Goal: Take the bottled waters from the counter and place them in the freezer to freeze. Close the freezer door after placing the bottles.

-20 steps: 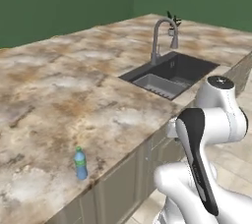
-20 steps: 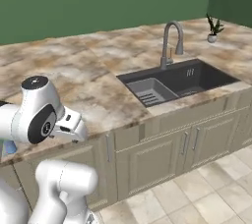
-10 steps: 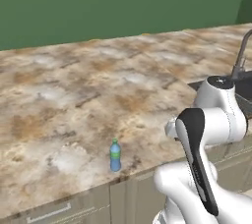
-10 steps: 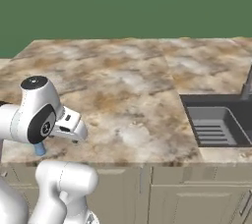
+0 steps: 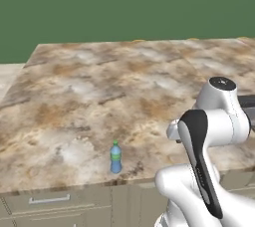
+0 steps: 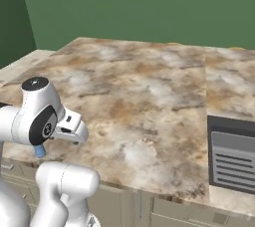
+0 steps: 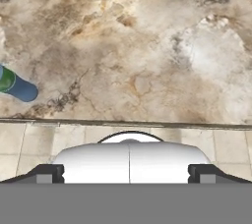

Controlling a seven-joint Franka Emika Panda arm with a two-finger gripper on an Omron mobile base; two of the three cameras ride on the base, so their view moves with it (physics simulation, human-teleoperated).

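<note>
The blue bottle point(image 5: 115, 157) with the green cap stands upright on the marbled counter point(image 5: 99, 96), close to its front edge and above the drawers point(image 5: 48, 200). The claw point(image 7: 129, 171) hangs over that same edge, jaws spread wide and holding nothing, with the bottle off to one side of it, well apart. A dark sink point(image 6: 232, 154) is sunk into the counter further along.

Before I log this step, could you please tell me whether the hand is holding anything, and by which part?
Nothing is held. The hand is open above the counter, and the green-capped blue bottle stands off to one side near the counter's edge, untouched.
</note>
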